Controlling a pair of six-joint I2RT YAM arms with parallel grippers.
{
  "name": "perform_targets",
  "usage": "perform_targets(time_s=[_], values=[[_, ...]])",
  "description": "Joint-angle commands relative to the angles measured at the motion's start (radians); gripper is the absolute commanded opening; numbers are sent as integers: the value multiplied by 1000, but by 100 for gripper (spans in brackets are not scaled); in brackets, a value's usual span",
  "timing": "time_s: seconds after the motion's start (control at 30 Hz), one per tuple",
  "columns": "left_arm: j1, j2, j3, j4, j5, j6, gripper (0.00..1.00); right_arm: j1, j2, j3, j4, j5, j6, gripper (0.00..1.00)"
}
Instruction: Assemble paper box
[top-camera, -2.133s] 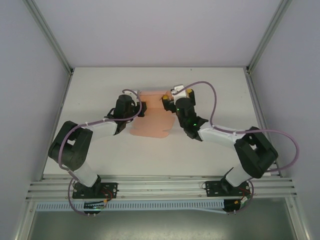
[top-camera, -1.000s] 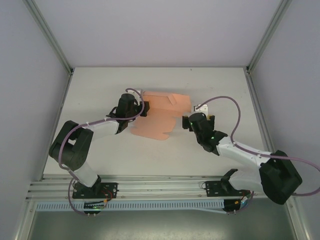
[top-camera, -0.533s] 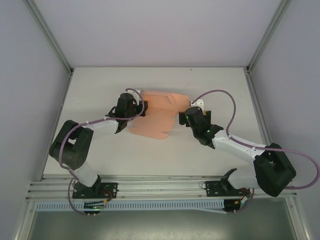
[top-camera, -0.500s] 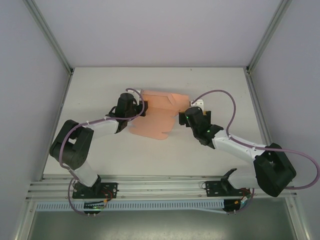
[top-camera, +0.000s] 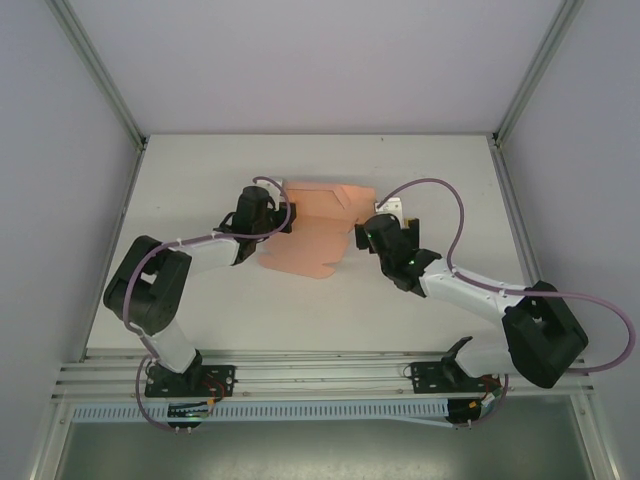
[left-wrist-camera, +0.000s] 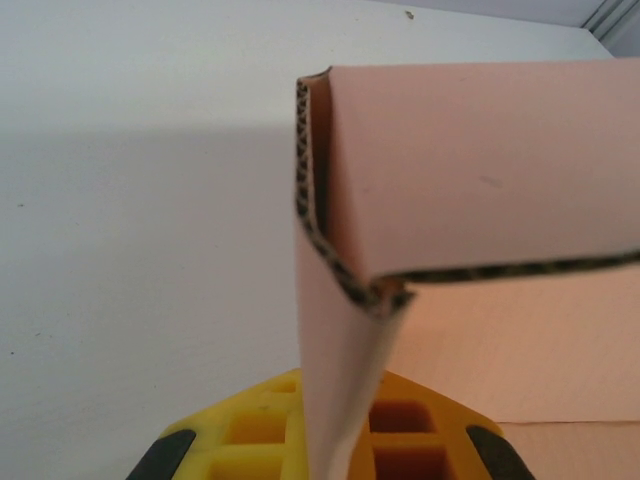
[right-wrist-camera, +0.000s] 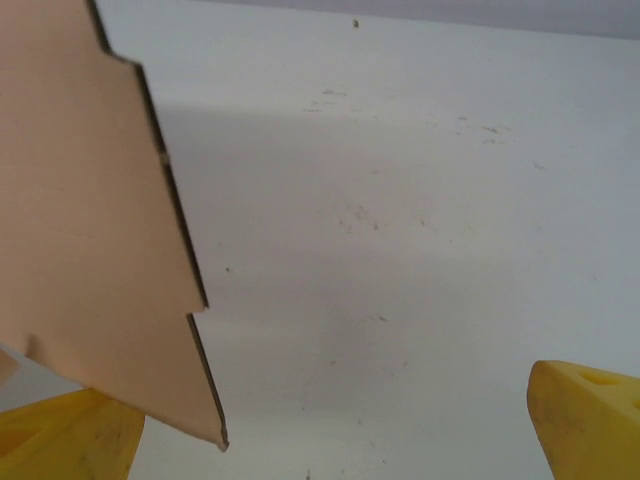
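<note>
White tabletop (top-camera: 200, 180) inside a pale-walled enclosure carries the paper box (top-camera: 305, 240), a salmon cardboard sheet at mid-table. Its near part lies flat and its far panels are folded up. Seen from the left wrist, the paper box (left-wrist-camera: 470, 170) shows an upright side wall meeting a raised panel at a corrugated corner.

The left gripper (top-camera: 285, 218) is pinched tight on that left wall, with the card running down between its yellow fingers (left-wrist-camera: 230, 440). The right gripper (top-camera: 360, 235) stands spread wide at the box's right edge. In its wrist view the stepped edge of a flap (right-wrist-camera: 90, 230) crosses in front of its left finger (right-wrist-camera: 70, 440), and the other finger is well apart. Whether flap and finger touch is hard to say.

The step in hand looks like raising the right side. Done well, the left grip would act as a steady anchor while the right fingers take the flap squarely between them. They should then fold along the crease without twisting the thin card.
</note>
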Motion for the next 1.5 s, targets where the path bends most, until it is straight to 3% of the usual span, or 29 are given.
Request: perform_targets(time_s=[0.0, 0.3, 0.6, 0.93, 1.23, 1.47], values=[[-20, 32, 27, -48, 98, 24, 0, 20, -17, 29, 201, 20, -11, 99], [-21, 54, 39, 6, 235, -38, 0, 18, 17, -90, 568, -66, -4, 99], [-19, 58, 64, -25, 253, -88, 0, 8, -52, -117, 495, -93, -35, 99], [-12, 27, 105, -44, 349, -181, 0, -26, -101, -223, 497, -198, 23, 99], [5, 0, 104, -51, 351, -242, 0, -50, -222, -310, 428, -254, 80, 99], [5, -5, 82, 18, 430, -189, 0, -121, -293, -324, 446, -410, 63, 99]])
